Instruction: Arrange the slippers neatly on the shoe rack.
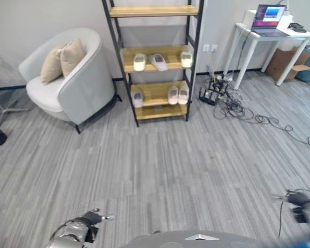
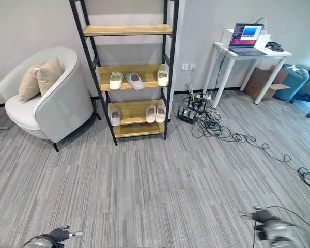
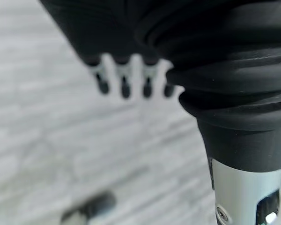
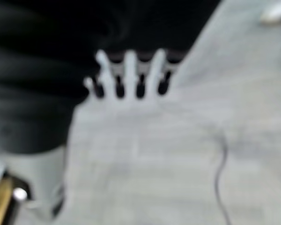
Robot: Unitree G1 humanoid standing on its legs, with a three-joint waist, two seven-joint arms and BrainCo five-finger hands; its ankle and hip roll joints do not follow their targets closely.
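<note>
Slippers, pale and soft-looking, sit on the black-framed wooden shoe rack (image 1: 154,62) in the upper centre of the frame: three on the middle shelf (image 1: 157,60), the middle one skewed, and three on the lower shelf (image 1: 177,94), one alone at its left end. The left hand (image 1: 85,223) hangs low at the bottom left, the right hand (image 2: 268,222) at the bottom right, fingers straight and empty. Both are well apart from the rack, probably because the robot stands back from it.
</note>
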